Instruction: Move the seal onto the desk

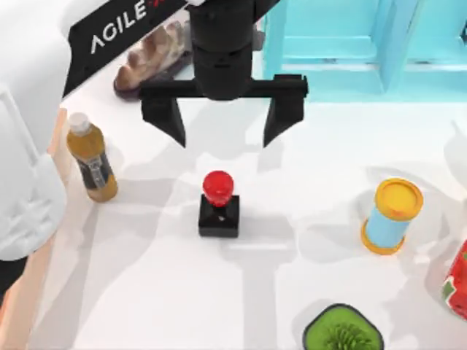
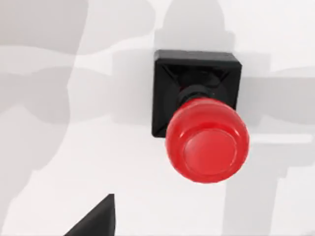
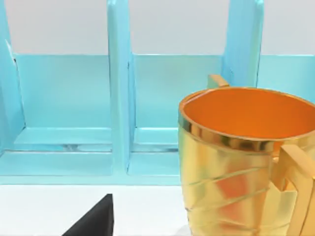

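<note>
One seal (image 1: 219, 204) stands upright on the desk (image 1: 146, 292), red knob up.

seal (image 1: 219, 205): black square block base w/ glossy red round knob on short black neck. Upright, base flat on desk (image 1: 168, 292), approx centre of the white tabletop. Left wrist view: seal (image 2: 202, 123) seen from above, knob toward camera. Desk: plain white, flat.
</note>
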